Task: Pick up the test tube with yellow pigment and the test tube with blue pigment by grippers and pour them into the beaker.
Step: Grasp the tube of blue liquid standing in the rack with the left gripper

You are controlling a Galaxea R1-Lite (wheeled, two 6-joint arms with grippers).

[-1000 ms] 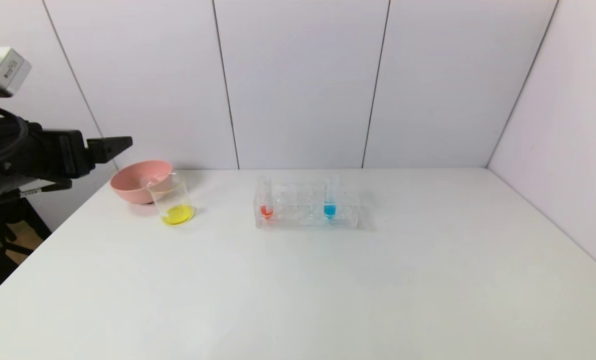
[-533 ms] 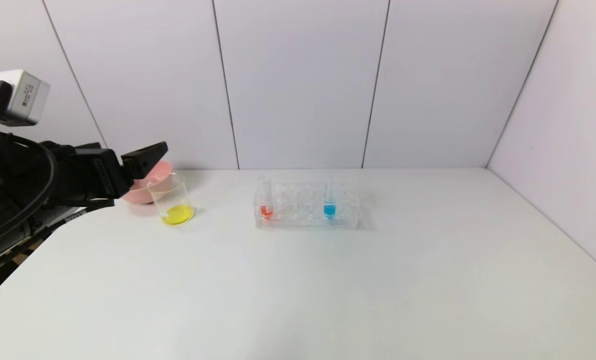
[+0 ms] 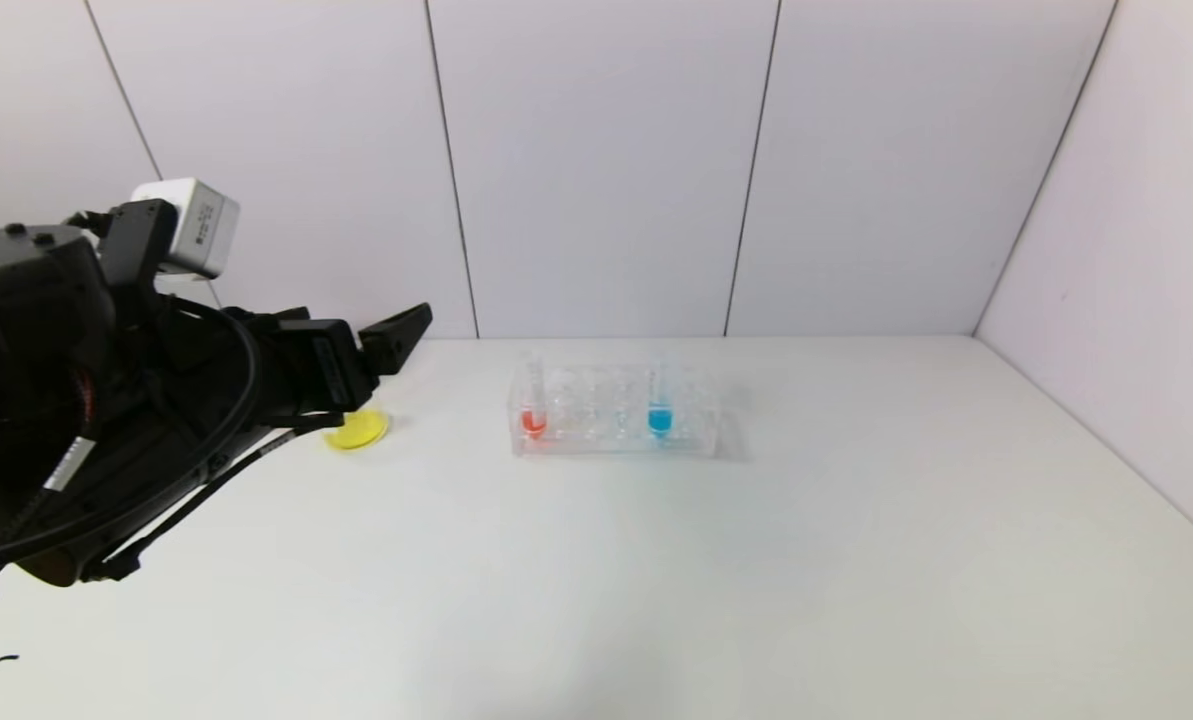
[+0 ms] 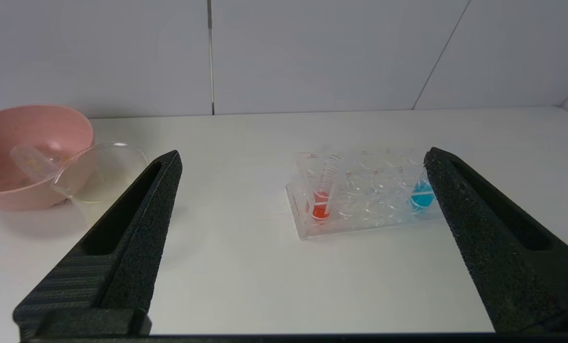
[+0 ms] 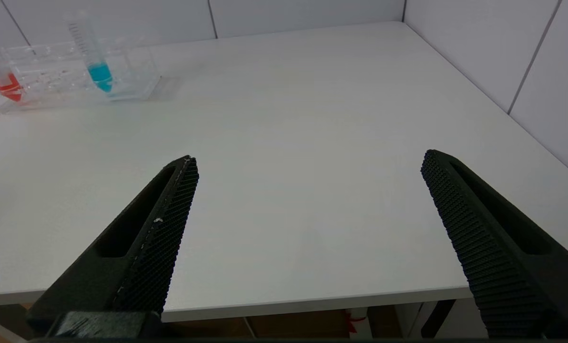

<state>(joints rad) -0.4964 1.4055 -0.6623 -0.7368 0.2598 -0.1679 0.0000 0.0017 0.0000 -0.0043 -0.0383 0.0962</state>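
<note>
White desk [image 3: 656, 560]: I am steering the left hand [image 4: 303, 157], spread and empty, at the rack [image 3: 614, 412], where the blue-pigment tube [image 3: 660, 400] is standing upright for a side grasp. Yellow-trace tube [image 4: 29, 162] is lying in the pink bowl [image 4: 7, 190] beside the beaker [image 3: 356, 428]. Right hand [image 5: 307, 162] is hanging released off the desk edge.

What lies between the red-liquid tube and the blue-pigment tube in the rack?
Only empty rack holes: the head view shows no tube between the red-liquid tube and the test tube with blue pigment. The left wrist view agrees.
</note>
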